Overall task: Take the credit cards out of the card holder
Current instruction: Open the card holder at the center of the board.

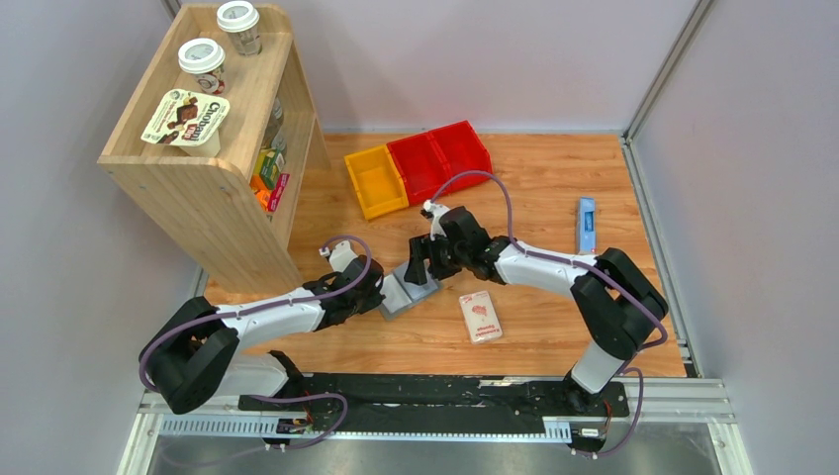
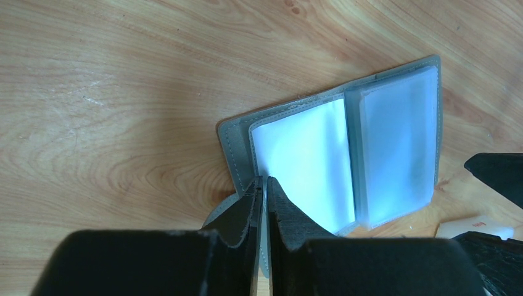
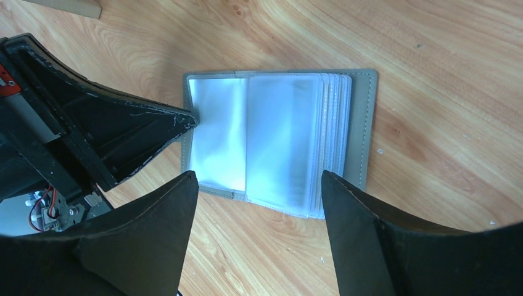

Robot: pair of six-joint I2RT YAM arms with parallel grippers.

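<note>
The grey card holder point(image 1: 408, 292) lies open on the wooden table, its pale blue-grey clear pockets up; it also shows in the left wrist view point(image 2: 370, 148) and the right wrist view point(image 3: 277, 135). My left gripper point(image 2: 265, 185) is shut on the holder's left cover edge, also visible in the top view point(image 1: 382, 297). My right gripper point(image 3: 259, 176) is open and empty, hovering just above the right half of the holder, its jaws spread about the holder's width; it also shows from above point(image 1: 420, 265). No credit cards show; they are hidden in the pockets or out of view.
A white-and-pink packet point(image 1: 480, 317) lies just right of the holder. A small blue object point(image 1: 586, 225) lies far right. A yellow bin point(image 1: 376, 181) and red bins point(image 1: 440, 156) stand at the back. A wooden shelf point(image 1: 213, 168) stands at the left.
</note>
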